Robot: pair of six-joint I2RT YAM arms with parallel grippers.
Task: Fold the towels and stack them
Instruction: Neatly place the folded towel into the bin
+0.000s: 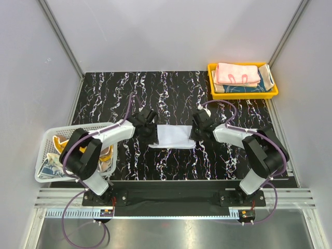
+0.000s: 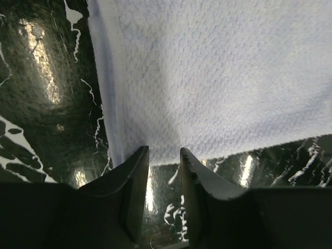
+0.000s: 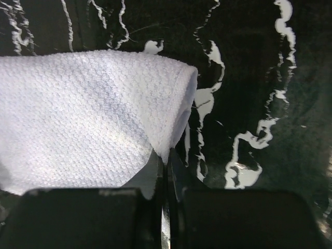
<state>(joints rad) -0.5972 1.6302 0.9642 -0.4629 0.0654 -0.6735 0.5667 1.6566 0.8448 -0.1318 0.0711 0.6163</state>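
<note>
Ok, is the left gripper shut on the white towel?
No, the left gripper has a clear gap between its fingers, and the edge of the white towel lies just at their tips.

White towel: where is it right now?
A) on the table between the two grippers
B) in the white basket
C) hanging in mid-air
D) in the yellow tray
A: the white towel lies on the table, with the left gripper at one end and the right gripper at the other.
</note>
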